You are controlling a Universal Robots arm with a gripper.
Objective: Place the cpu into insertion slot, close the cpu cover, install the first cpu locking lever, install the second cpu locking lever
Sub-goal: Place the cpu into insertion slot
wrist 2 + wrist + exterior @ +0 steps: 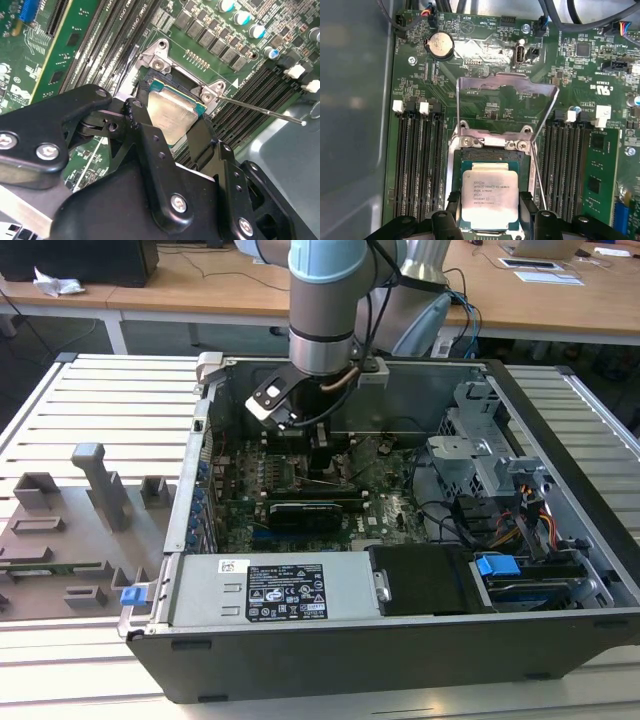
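Well, in the exterior view the end effector (322, 465) reaches down into the open computer case (400, 650) on the desk (110, 390), over the green board (390, 505) inside. In the second wrist view its fingers (142, 130) pinch the cpu (172, 117) by two opposite edges, right over the insertion slot (150, 77); the chip looks light, stiff and easy to hurt, so the bare edges seem the safe place to hold. In the first wrist view the cpu cover (506, 85) stands open at one edge of the slot.
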